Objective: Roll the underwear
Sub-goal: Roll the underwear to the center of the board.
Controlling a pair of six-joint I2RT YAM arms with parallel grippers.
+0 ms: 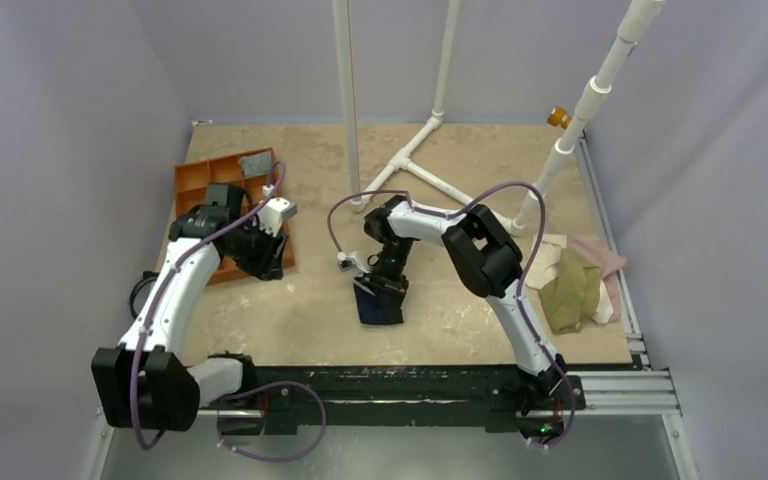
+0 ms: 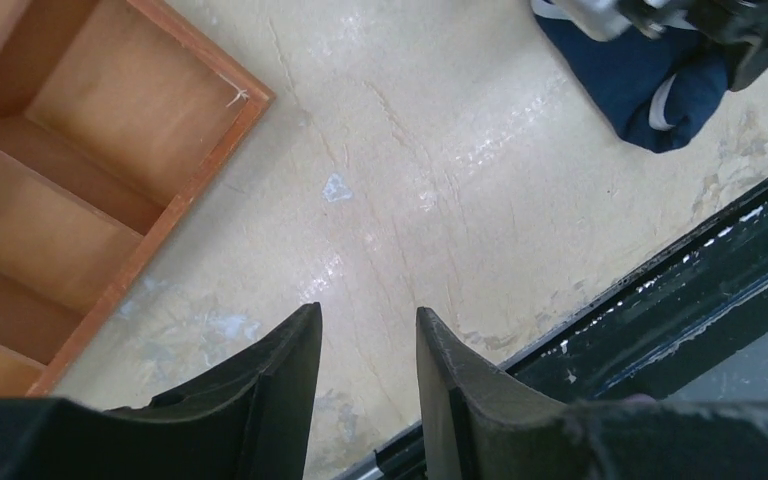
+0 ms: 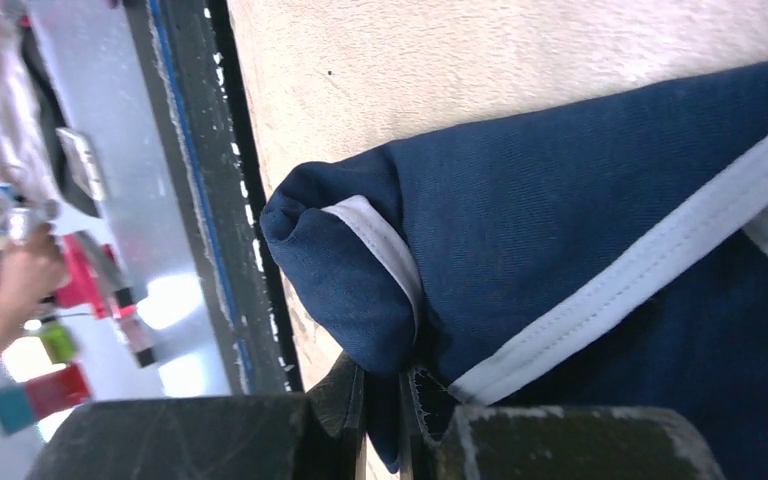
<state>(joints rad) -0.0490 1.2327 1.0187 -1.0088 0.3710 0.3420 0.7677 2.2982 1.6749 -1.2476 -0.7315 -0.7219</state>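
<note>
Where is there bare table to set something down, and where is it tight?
Bare tabletop lies between the orange tray and the underwear. Another patch sits between the underwear and the cloth pile, under the right arm. Crowded: the pipe frame behind, the pile at the right edge.

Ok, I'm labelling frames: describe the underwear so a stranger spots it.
On the beige table, look mid-front, beneath the right gripper. The underwear is the navy bundle pinched there, white-trimmed, unlike the olive-green garment at right.
</note>
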